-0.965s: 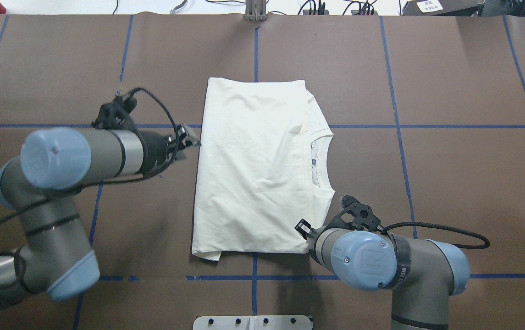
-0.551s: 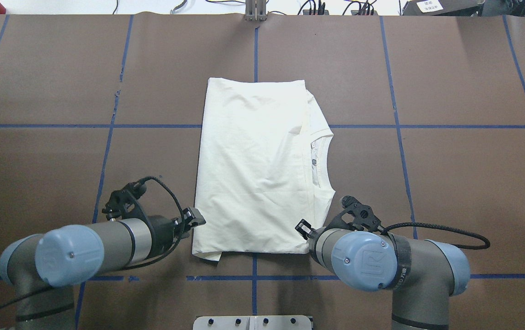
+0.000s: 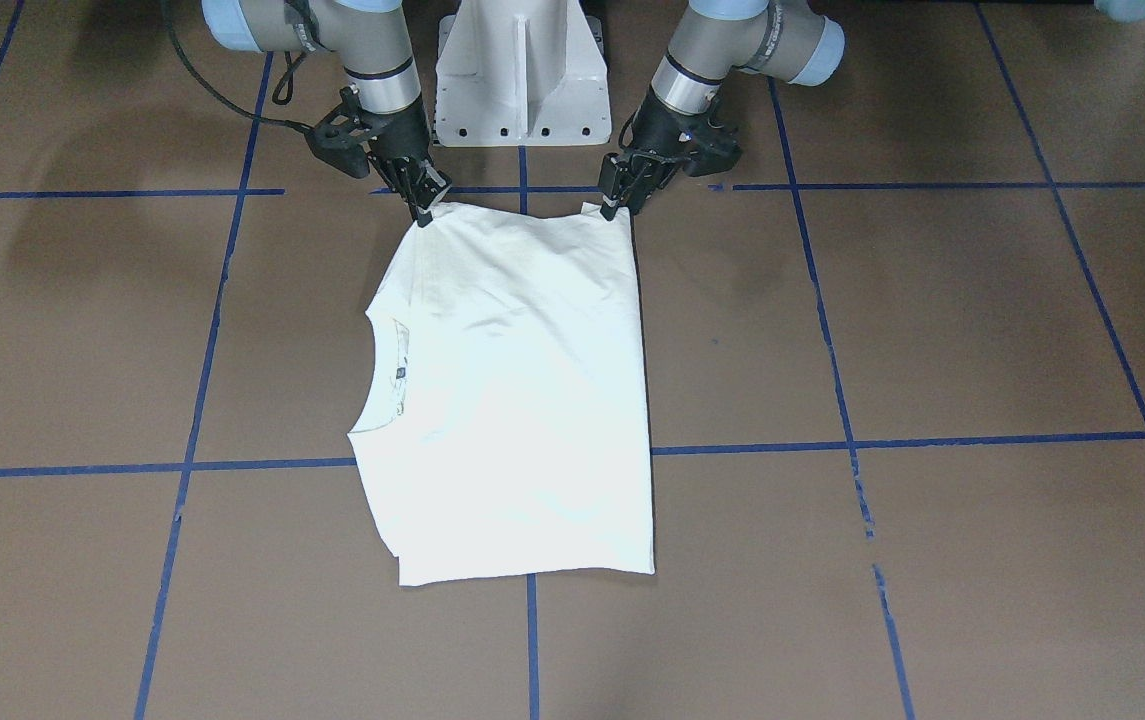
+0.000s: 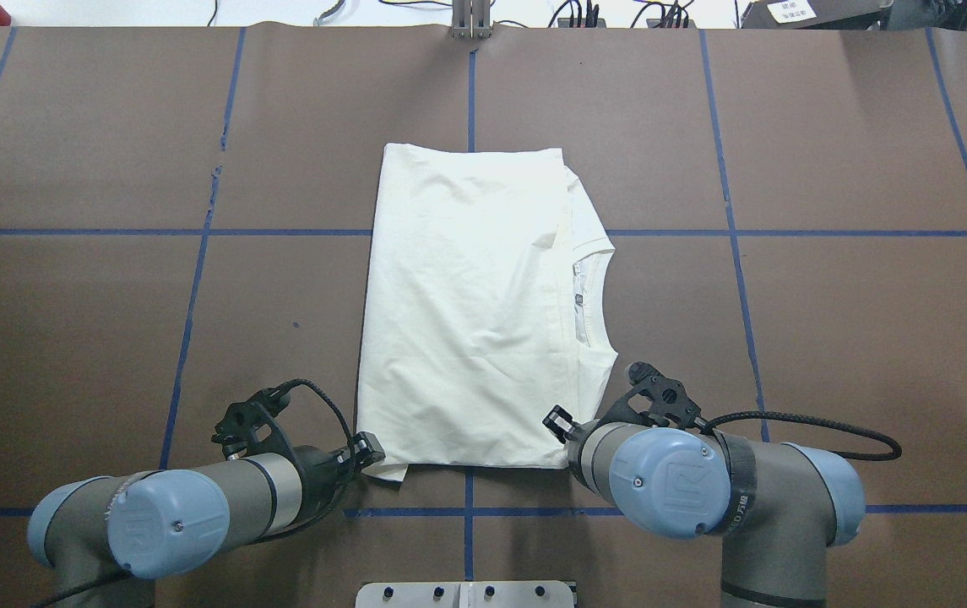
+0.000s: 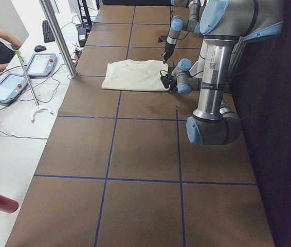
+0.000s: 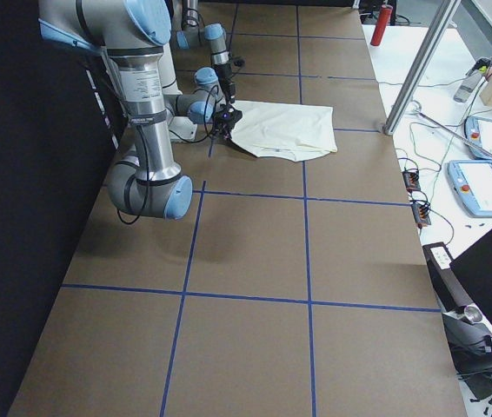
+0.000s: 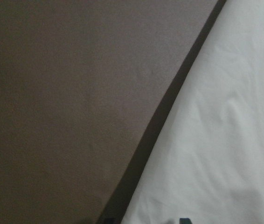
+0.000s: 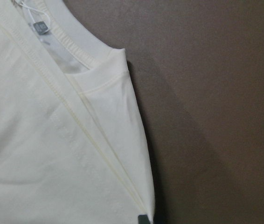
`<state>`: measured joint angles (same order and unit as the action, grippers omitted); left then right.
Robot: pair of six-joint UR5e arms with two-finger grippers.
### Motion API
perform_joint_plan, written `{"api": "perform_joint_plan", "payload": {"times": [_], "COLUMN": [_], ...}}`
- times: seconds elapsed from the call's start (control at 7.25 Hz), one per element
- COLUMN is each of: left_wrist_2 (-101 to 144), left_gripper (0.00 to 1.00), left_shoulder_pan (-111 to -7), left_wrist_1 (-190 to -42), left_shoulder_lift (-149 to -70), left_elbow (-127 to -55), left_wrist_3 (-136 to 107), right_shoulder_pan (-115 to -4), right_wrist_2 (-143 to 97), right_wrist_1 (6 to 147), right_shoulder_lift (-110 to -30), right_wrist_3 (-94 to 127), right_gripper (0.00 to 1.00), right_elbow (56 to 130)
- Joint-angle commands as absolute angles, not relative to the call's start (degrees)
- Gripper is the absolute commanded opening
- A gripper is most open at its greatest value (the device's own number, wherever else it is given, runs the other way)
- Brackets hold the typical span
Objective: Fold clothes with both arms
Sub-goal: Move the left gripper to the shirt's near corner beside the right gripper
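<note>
At lower centre of the overhead view: both grippers now stand at the near corners of the folded T-shirt (image 4: pixel 466 321).

The cream-white T-shirt lies flat in the middle of the brown table (image 4: pixel 829 338), its ribbed neckline (image 4: pixel 594 295) on the right side. Within the last second the left gripper (image 4: pixel 372 450) has swung down from the shirt's left edge to its lower-left corner. Its tips stand apart, astride the cloth edge (seemingly not yet clamped). The right gripper (image 3: pixel 426 208) has not moved and appears closed on the lower-right shoulder corner. Once the left jaws close, a fold toward the upper edge looks ready.
</note>
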<state>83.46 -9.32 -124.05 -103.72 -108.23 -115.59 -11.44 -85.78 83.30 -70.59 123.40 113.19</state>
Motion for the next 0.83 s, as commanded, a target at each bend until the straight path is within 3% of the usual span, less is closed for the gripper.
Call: {"api": "perform_joint_plan", "payload": {"times": [0.0,0.14,0.69], "left_wrist_2": [83.23,83.23,80.07], "left_gripper": [0.36,0.01,0.0], "left_shoulder_pan": [-9.23,-9.23,-7.92], "left_wrist_1": [-124.01,-124.01,-123.05], "left_shoulder_lift": [-103.89,-103.63,-103.18], "left_elbow": [-108.11,-108.11,-114.16], "left_wrist_3": [-115.75,-116.01,-117.32], "right_shoulder_pan": [-11.43,-11.43,-11.43], "right_wrist_2": [-85.78,-85.78,-85.78], "right_wrist_1": [83.32,83.32,83.32], "right_shoulder_lift": [-70.58,-70.66,-70.75], "right_wrist_3": [123.4,123.4,123.49], "right_gripper": [0.0,0.0,0.0], "right_elbow": [113.29,113.29,114.6]}}
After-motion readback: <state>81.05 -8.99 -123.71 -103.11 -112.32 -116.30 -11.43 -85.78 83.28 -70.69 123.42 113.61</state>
